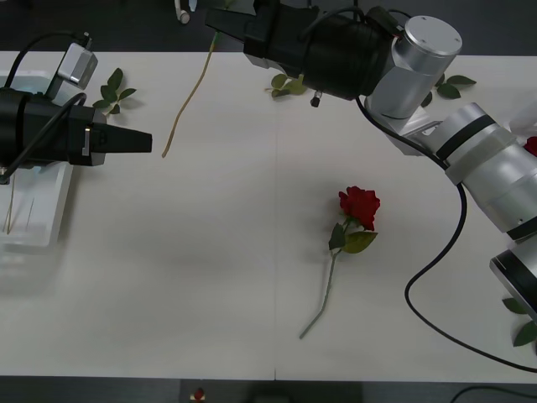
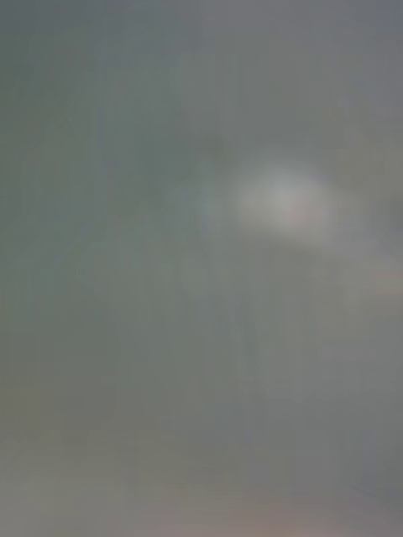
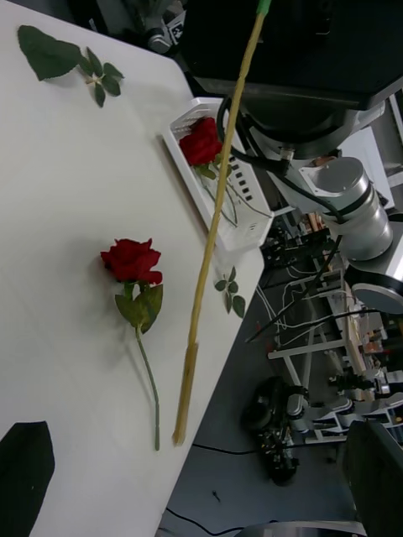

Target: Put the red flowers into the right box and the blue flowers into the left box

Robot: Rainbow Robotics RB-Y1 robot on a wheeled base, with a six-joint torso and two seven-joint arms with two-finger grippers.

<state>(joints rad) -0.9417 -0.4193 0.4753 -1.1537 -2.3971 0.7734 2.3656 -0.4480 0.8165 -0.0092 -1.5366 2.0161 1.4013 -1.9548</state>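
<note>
The left gripper, fingers wide open and empty, is hovering beside the left box at the table's left edge. The right gripper is hanging over the far edge, holding up a long pale stem; the bloom is out of sight and the fingers are shut on the stem. The step in hand is probably passing this flower to the left gripper. One red rose is lying right of centre; another red rose is already lying in the right box. The next move calls for closing the left gripper on the held stem.
</note>
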